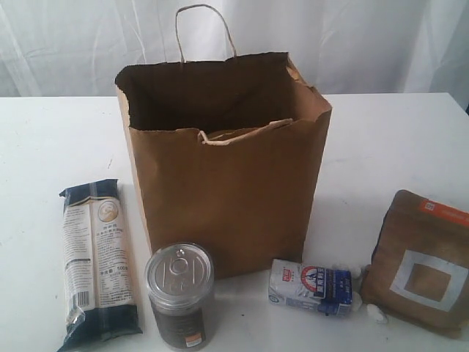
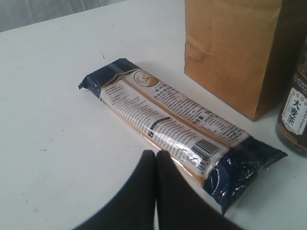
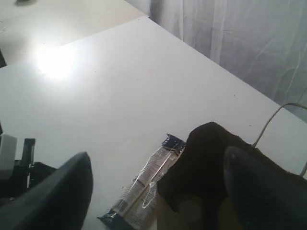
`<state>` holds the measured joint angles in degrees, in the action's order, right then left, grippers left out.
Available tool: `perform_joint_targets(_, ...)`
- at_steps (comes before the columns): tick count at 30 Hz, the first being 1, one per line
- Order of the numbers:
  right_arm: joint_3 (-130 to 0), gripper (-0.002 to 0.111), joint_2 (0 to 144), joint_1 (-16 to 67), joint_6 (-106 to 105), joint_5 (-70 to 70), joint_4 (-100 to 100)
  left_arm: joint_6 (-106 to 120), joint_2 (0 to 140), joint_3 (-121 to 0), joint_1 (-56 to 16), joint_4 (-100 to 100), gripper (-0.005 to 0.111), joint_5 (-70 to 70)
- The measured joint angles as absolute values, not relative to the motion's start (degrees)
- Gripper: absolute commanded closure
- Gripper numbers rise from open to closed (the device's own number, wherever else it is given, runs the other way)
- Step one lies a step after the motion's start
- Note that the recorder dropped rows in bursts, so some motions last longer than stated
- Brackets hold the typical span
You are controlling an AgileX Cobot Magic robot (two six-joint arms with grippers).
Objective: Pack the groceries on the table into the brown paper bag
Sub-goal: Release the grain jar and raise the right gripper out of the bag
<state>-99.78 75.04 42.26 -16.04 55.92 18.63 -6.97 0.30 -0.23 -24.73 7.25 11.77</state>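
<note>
— Being targeted, seemingly: the long dark-blue plastic noodle packet (image 2: 177,129), lying just ahead of the left claw (image 2: 156,154), which is pinched shut and empty.
— Its opening is being called for next; the right claw (image 3: 158,160) is gaping wide, empty.

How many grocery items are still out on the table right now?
4: noodle packet left of the bag, can in front of it, white-blue packet to the can's right, brown pouch far right. Others may be hidden inside or behind the bag.
</note>
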Motion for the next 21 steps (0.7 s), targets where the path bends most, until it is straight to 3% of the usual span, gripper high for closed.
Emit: perform_joint_targets(21, -98.7, 0.038, 59.6, 42.3, -15.7, 70.1, 31.1, -7.0, 0.3, -0.2, -24.7, 7.2, 0.107, 11.8)
